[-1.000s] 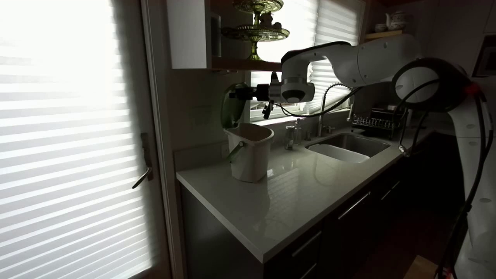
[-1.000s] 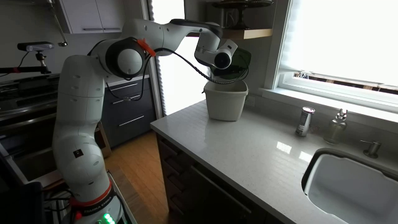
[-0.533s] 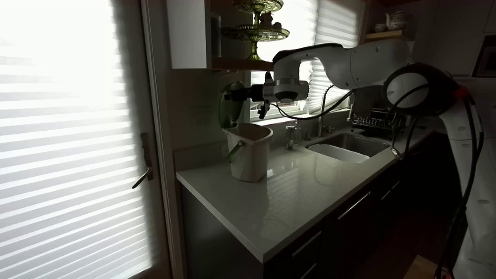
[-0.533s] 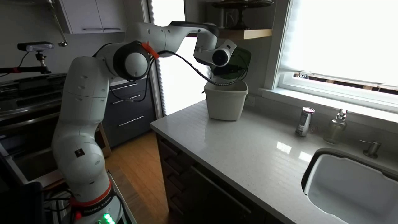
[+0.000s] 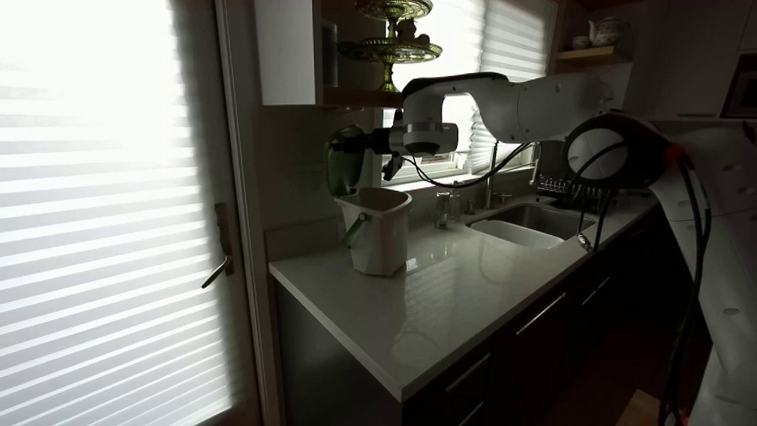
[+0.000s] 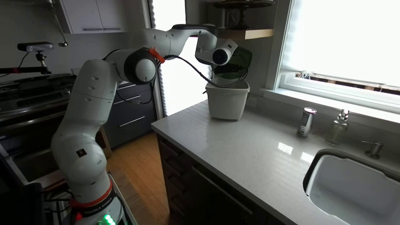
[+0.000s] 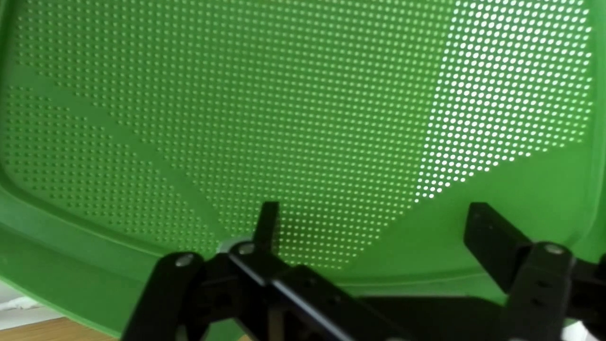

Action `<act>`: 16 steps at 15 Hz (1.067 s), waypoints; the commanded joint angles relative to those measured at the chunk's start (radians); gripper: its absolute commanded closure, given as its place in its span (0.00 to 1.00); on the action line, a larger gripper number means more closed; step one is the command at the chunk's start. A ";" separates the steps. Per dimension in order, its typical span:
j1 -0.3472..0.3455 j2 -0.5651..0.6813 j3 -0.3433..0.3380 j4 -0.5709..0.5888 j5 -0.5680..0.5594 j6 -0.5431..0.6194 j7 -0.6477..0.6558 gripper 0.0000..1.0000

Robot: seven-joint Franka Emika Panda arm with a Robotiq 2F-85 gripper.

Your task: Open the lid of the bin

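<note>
The wrist view is nearly filled by the green underside of the lid (image 7: 284, 118), much of it patterned with small dots that go bright white at the upper right. At the bottom of that view is the hand (image 7: 373, 220), its two black fingers (image 7: 494, 244) standing well apart and holding nothing (whether a tip touches the lid, I cannot tell). In an exterior view the pale bin (image 5: 381, 242) sits left of centre on the glossy worktop (image 5: 473, 284), its mouth uncovered and a green handle (image 5: 355, 229) slanting down its left side. The lid stands up, close to vertical, above the bin's left edge, with the hand's dark fingers overlapping it there. In an exterior view, toward the right, a slim can (image 6: 306, 122) and a soap bottle (image 6: 337, 128) stand near each other on the worktop, and a white basin (image 6: 353, 184) fills the lower right corner.
</note>
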 commanded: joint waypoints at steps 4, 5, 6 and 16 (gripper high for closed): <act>0.024 0.042 -0.033 0.060 -0.118 0.072 0.151 0.00; 0.028 0.034 -0.042 0.048 -0.150 0.082 0.188 0.00; 0.030 0.025 -0.050 0.034 -0.184 0.082 0.234 0.00; 0.055 -0.016 -0.125 -0.027 -0.457 0.051 0.585 0.00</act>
